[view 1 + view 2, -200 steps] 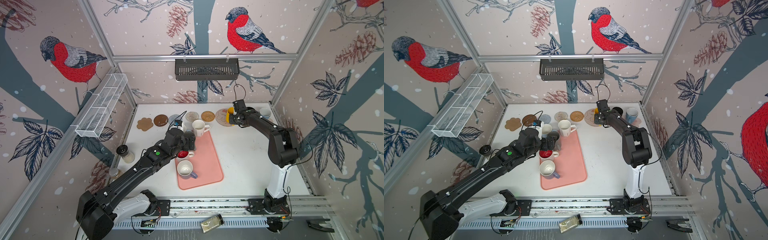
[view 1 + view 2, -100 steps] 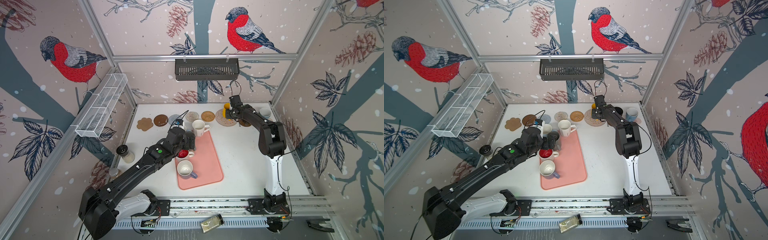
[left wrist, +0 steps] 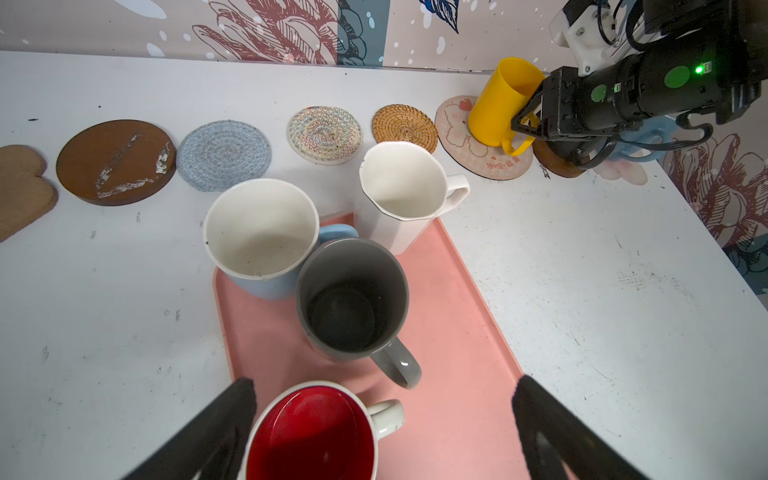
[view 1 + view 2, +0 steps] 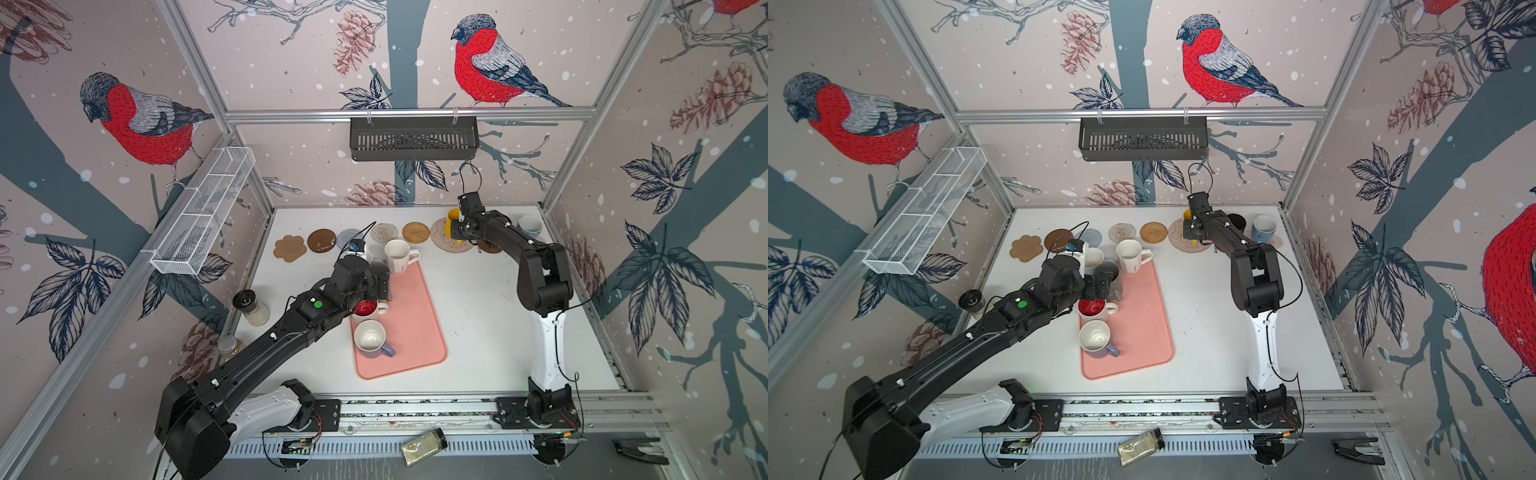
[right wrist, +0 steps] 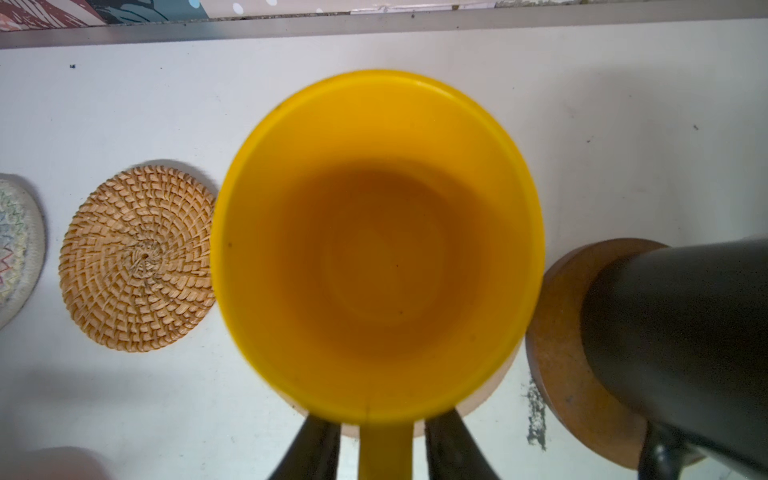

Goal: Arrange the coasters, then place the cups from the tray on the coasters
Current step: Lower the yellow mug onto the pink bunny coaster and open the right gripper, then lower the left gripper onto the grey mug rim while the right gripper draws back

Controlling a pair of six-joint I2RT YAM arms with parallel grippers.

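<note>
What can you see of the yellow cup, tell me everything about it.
The yellow cup is plain bright yellow, plastic-looking, widening toward its rim, and empty inside. Its base rests on the pink cartoon coaster near the back wall; it seems to lean a little, though I cannot be sure. Its loop handle sits between the right gripper's fingers, with slim gaps on both sides.

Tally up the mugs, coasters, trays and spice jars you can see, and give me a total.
Mugs: 8
Coasters: 8
Tray: 1
Spice jars: 3
Total: 20
</note>
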